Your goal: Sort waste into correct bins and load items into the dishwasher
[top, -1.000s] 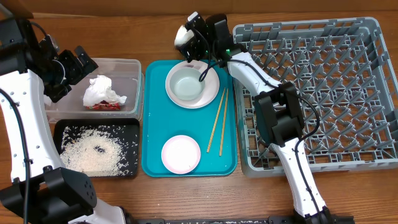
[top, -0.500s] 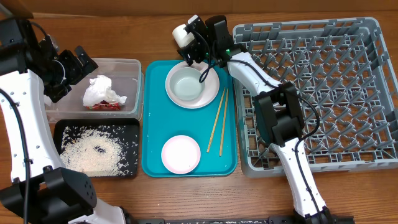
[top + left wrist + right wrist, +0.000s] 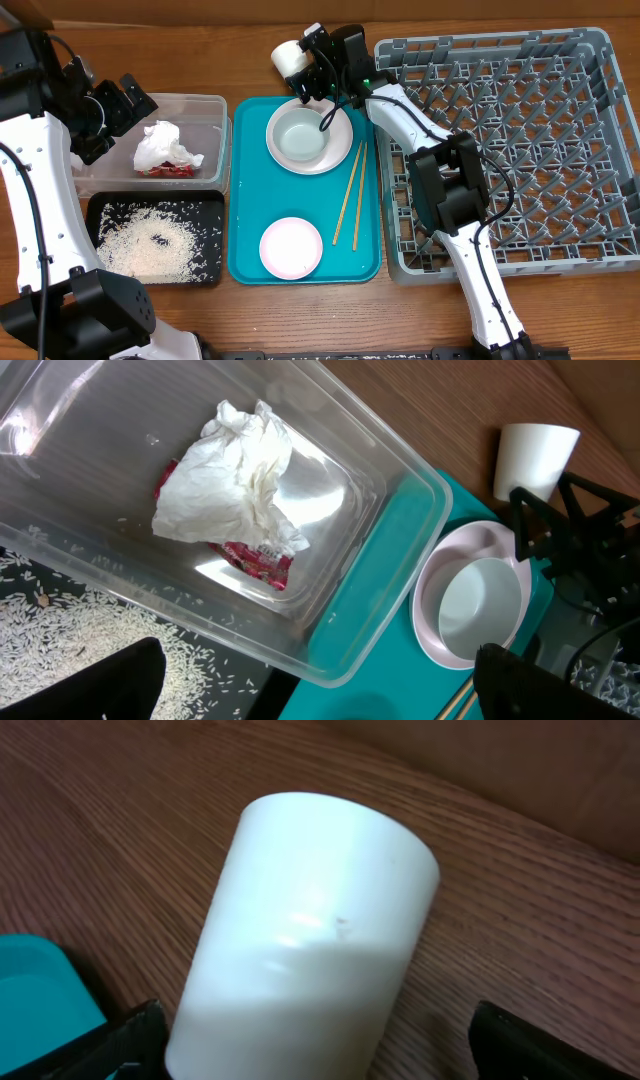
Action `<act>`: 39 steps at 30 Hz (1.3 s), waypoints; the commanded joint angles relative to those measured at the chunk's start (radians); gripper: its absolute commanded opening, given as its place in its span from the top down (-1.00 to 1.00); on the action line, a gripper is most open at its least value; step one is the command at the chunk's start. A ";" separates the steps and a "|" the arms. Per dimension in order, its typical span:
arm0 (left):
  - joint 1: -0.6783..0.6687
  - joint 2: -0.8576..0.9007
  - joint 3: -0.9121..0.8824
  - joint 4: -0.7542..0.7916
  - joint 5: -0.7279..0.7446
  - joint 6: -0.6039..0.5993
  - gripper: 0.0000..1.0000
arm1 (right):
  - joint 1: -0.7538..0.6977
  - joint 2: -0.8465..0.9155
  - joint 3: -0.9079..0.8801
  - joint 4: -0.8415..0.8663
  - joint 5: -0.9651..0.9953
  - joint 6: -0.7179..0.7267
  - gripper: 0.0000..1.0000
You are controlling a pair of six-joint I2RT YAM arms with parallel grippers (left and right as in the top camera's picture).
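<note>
A white cup (image 3: 287, 57) lies tilted over the wooden table behind the teal tray; in the right wrist view the cup (image 3: 310, 940) fills the space between my right gripper's (image 3: 330, 1040) open jaws, with a gap on its right side. My right gripper (image 3: 306, 68) is just right of it. A white bowl (image 3: 303, 137) sits on the large plate (image 3: 341, 152); chopsticks (image 3: 350, 195) and a small plate (image 3: 291, 247) lie on the tray. The napkin (image 3: 235, 475) and red sauce packet (image 3: 255, 555) rest in the clear tub (image 3: 216, 104). Rice (image 3: 150, 245) covers the black tray (image 3: 98, 205). My left gripper (image 3: 125, 100) hangs open over the tub.
The teal tray (image 3: 250, 200) sits mid-table between the bins and the grey dish rack (image 3: 520, 150), which fills the right side. The right arm reaches from the rack's front left across to the tray's far edge. Bare wood lies behind the tray and tub.
The cup has shifted slightly left and shows more fully beside the right gripper. The left arm and everything on the tray stay put.
</note>
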 commanded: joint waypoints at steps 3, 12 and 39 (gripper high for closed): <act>-0.002 -0.013 0.018 0.002 -0.006 -0.010 -1.00 | 0.010 0.014 0.011 0.013 0.010 0.013 -1.00; -0.002 -0.013 0.018 0.004 -0.006 -0.010 -1.00 | 0.027 0.014 0.011 0.021 0.026 0.013 -1.00; -0.002 -0.013 0.018 0.005 -0.006 -0.010 -1.00 | 0.026 0.031 0.008 0.005 0.079 0.013 -0.40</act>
